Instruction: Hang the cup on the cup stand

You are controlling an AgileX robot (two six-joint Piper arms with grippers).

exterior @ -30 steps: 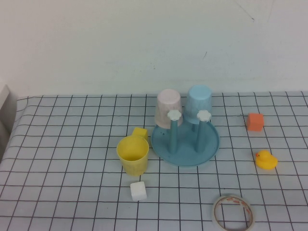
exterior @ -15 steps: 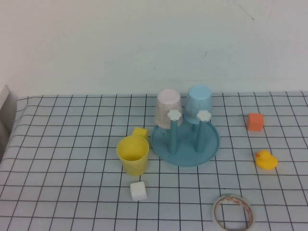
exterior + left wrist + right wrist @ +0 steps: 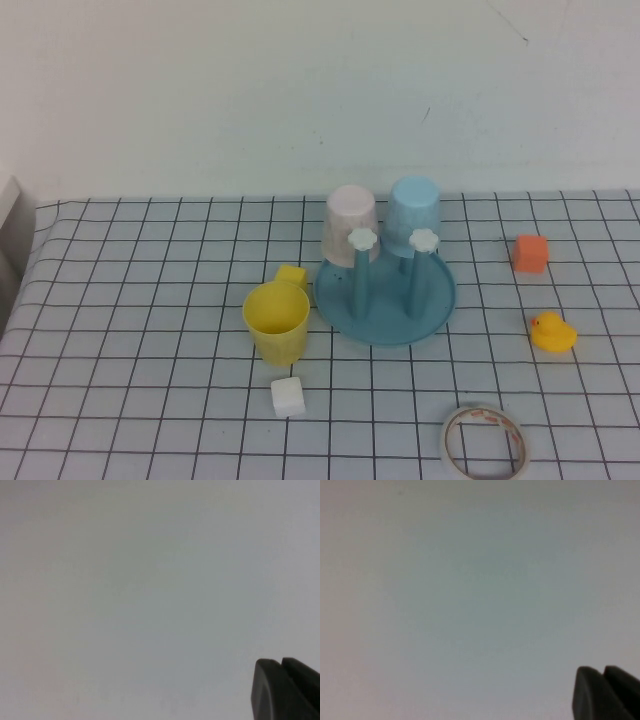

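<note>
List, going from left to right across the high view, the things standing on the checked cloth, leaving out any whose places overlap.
Yellow cup → cup stand → orange cube → rubber duck. Neither the left hand nor the right hand appears in this view.

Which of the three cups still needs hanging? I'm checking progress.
The yellow cup, upright on the table left of the cup stand; pink and blue cups sit inverted on pegs.

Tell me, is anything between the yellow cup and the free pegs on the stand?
Nothing visible. The yellow cup stands upright just left of the cup stand; its two front pegs are bare. Left gripper and right gripper show only in their wrist views, facing blank wall.
</note>
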